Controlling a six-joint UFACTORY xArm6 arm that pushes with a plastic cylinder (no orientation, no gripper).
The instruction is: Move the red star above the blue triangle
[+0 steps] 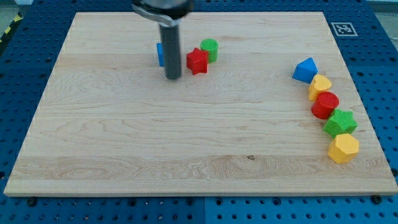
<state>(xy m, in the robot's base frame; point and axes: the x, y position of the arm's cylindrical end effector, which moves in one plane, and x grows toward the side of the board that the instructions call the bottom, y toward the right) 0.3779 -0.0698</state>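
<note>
There is only 1 view, looking down at a wooden board (186, 149) on a blue table (25, 25).

The red star (197, 61) is the thing to find first. It sits near the view's top, a little left of the middle. A green round block (210, 49) touches the red star on its upper right side. My tip (172, 78) is just left of the red star, close beside it, and I cannot tell if they touch. The tip is a plain dark rod end, so it has nothing to spread or pinch, and it holds nothing. A blue block (160, 55) peeks out behind the rod, left of the red star. Its shape is mostly hidden.

Far to the right of the red star is the blue triangle (305, 70). Below it runs a curved line of 4 blocks that touch or nearly touch: a yellow block (321, 86), a red round block (325, 104), a green star (340, 122) and a yellow block with flat sides (343, 148).
</note>
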